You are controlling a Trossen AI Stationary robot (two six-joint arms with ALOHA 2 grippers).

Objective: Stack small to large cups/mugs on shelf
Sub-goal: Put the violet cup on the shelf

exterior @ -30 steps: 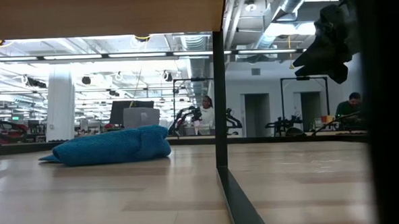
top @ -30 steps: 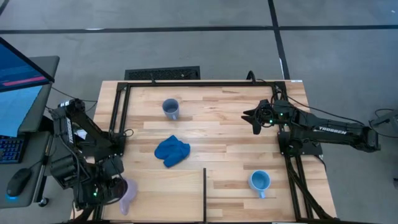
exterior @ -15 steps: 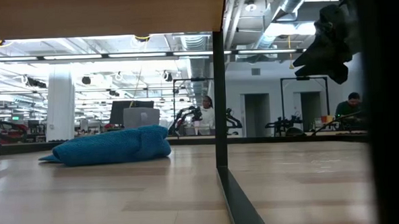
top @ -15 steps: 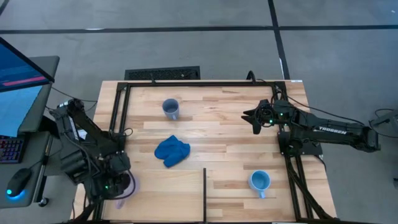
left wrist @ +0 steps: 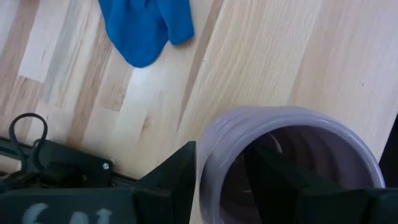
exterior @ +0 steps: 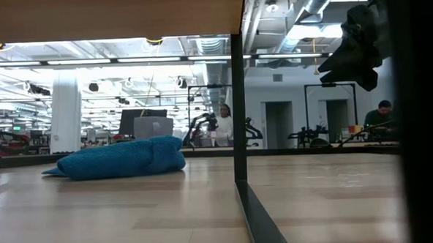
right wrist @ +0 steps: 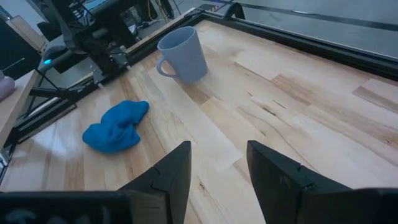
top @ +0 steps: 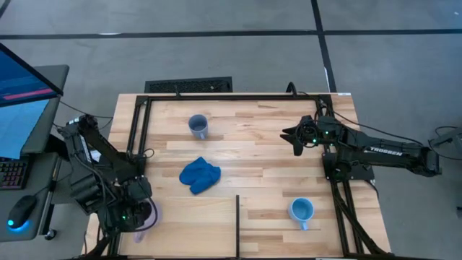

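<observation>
My left gripper (top: 137,213) hangs over the table's near left corner, part open over the pale lilac mug (left wrist: 292,155), which it mostly hides in the high view. The grey-blue mug (top: 198,126) stands upright on its base at the far left-centre. The light blue mug (top: 301,211) stands near right, mouth up. The shelf (top: 195,227) is the pale panel at the near edge; its underside (exterior: 109,16) shows in the low view. My right gripper (top: 296,137) waits open over the far right, with nothing between its fingers. My left gripper is astride the lilac mug's wall at the rim (left wrist: 208,158), with one finger (left wrist: 273,180) inside the mug and the other finger (left wrist: 177,177) outside. The fingers come from above, pointing steeply down. The mug stands mouth up on the shelf.
A royal-blue cloth lump (top: 199,175) lies mid-table, between the grey-blue mug and the shelf. A dark upright post (exterior: 238,113) stands at the shelf's right end. A black frame (top: 137,137) rims the table. Bare planks lie between the cloth and my right gripper.
My left gripper has swung a little toward the table's right edge over the lilac mug, which now sits mostly under the hand in the high view. It has then kept still. The mug stays on the shelf.
</observation>
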